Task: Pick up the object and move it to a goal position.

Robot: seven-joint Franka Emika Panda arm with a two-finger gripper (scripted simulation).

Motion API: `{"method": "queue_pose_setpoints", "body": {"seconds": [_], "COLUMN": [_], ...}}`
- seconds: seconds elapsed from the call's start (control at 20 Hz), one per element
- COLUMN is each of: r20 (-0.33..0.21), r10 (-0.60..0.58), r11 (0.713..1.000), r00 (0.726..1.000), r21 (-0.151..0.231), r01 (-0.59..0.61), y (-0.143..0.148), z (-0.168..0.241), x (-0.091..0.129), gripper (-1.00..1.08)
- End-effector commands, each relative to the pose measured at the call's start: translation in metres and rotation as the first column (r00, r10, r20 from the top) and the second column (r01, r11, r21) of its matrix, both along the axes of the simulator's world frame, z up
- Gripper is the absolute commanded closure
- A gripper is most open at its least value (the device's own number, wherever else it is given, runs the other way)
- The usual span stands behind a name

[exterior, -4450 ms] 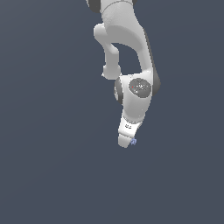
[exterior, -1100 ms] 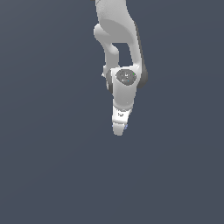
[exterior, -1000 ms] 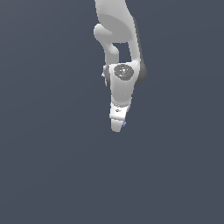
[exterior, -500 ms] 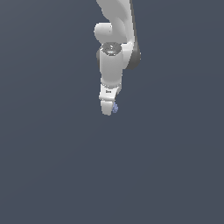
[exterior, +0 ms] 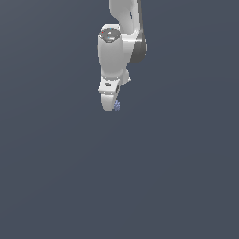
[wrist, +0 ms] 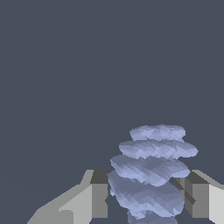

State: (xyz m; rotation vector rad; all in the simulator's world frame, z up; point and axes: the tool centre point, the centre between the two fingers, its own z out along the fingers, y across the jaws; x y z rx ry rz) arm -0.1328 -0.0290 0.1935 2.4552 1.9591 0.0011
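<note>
White arm (exterior: 114, 51) hangs down from the top of the exterior view, wrist pointing downward. Gripper (exterior: 112, 106) at its lower end, closed on the object (exterior: 117, 106): a tiny pale blue-lavender lump, only a speck of it showing at the fingertips on the exterior view's right side. Wrist view: the object (wrist: 148, 175) sits between the two fingers (wrist: 98, 199), ridged in stacked layers, jutting out past the tips. Both pads press against its sides. Background is plain dark grey-blue all around; no bench surface can be made out.
</note>
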Motion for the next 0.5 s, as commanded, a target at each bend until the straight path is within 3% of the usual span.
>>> {"method": "queue_pose_setpoints", "body": {"seconds": [0.0, 0.45], "r20": [0.0, -0.001], "r10": [0.001, 0.001], "r11": [1.0, 1.0], "r00": [1.0, 1.0], "r21": [0.001, 0.0], "r01": [-0.001, -0.001], "y": [-0.0037, -0.0069], "z": [0.005, 0.0089], "x": [-0.0052, -0.0079], "gripper": [1.08, 1.08]}}
